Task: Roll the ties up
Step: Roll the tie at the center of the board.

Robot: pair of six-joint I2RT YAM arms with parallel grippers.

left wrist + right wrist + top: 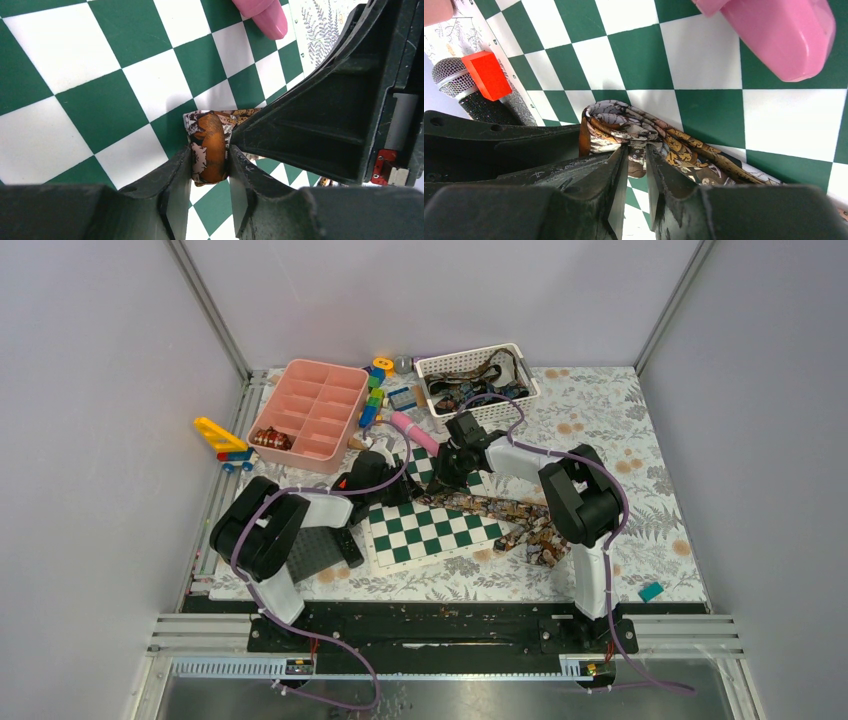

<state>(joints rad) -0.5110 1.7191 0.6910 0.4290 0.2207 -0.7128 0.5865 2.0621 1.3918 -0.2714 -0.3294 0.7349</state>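
Because I judge the tie (210,137) limp, light and slippery, my left end effector (209,161) clamps its small coil on the chessboard (75,50) while my right end effector (636,155) pinches the adjoining fold.

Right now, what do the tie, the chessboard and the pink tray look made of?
tie: woven fabric, maybe silk; soft folds, slight sheen, busy brown-orange print.
chessboard: thin printed sheet, vinyl or card, cannot tell which; matte green and white squares.
pink tray: probably moulded plastic; smooth, one even colour, thin divider walls.
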